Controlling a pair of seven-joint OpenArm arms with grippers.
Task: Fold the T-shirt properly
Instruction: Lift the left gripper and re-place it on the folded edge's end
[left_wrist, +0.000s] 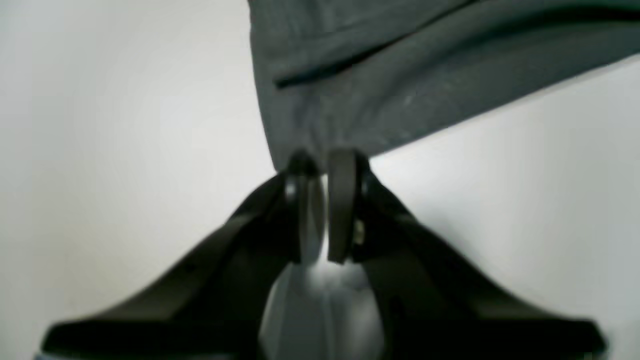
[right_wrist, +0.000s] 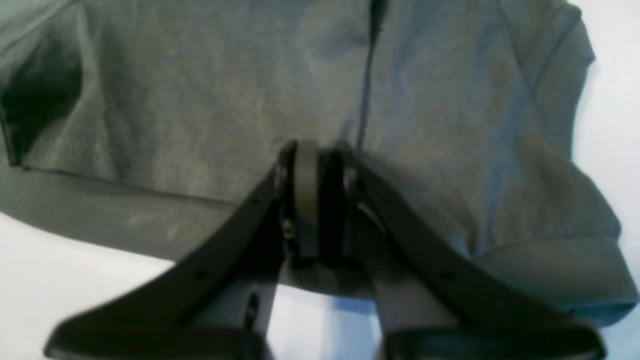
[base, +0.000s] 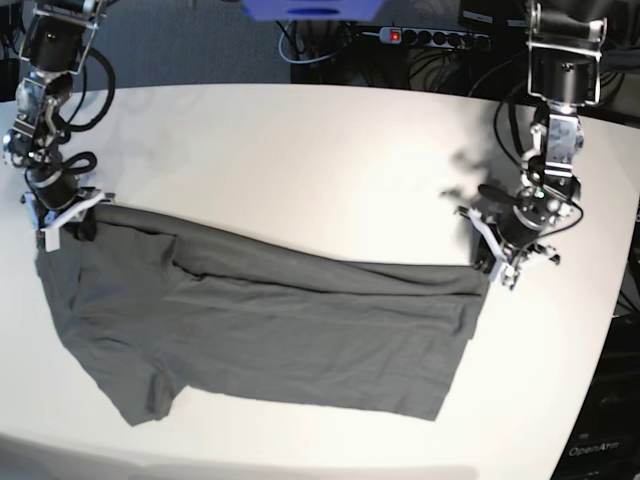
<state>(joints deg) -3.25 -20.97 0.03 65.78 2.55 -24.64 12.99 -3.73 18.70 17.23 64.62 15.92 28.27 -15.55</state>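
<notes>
The T-shirt (base: 270, 340) lies spread across the white table (base: 300, 160), filling the middle and the lower half of the base view, its long upper edge running from about 9 o'clock, at the far left, down to about 3 o'clock, at the right. That upper edge is doubled over, a folded band lying along the top of the cloth. One short sleeve (base: 150, 395) points toward 7 o'clock, near the table's front edge. The left gripper (left_wrist: 325, 165) sits at the shirt's 3 o'clock corner; in the left wrist view its two fingers stand almost together and pinch the tip of that corner, the grey fabric fanning away from them toward 12 and 1 o'clock. The right gripper (right_wrist: 320, 150) is at the 9 o'clock end of the shirt; in the right wrist view its fingers are likewise drawn nearly together, clamped on the cloth's near edge, with a seam (right_wrist: 367, 90) rising from them toward 12 o'clock and a sleeve hem (right_wrist: 565, 280) lying at 4 o'clock. Both arms reach down from the far side of the table, well apart, the shirt's top edge stretched between them. A power strip (base: 425, 38) lies behind the table at 12 o'clock.
</notes>
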